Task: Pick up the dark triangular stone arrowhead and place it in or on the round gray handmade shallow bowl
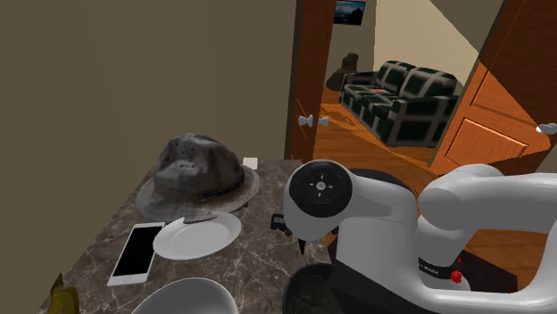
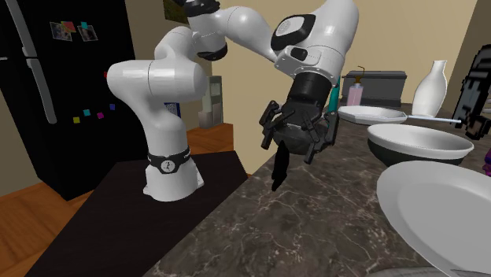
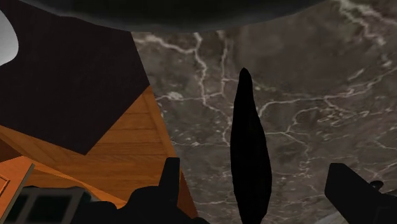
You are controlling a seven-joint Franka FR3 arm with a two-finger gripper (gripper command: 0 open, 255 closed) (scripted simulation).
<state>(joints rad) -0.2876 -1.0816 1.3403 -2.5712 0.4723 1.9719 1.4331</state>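
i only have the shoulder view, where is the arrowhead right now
Observer: In the second exterior view the arrowhead hangs point down under the gripper, near the edge of the marble counter.
Operator: is it clamped
Observer: In the wrist view the fingers stand apart, with a gap on each side of the arrowhead. They do not touch it.
Operator: is it over a dish yet
Observer: No. The wrist view shows bare marble beyond it. The bowl and the wide shallow dish lie off toward the second exterior view's right.
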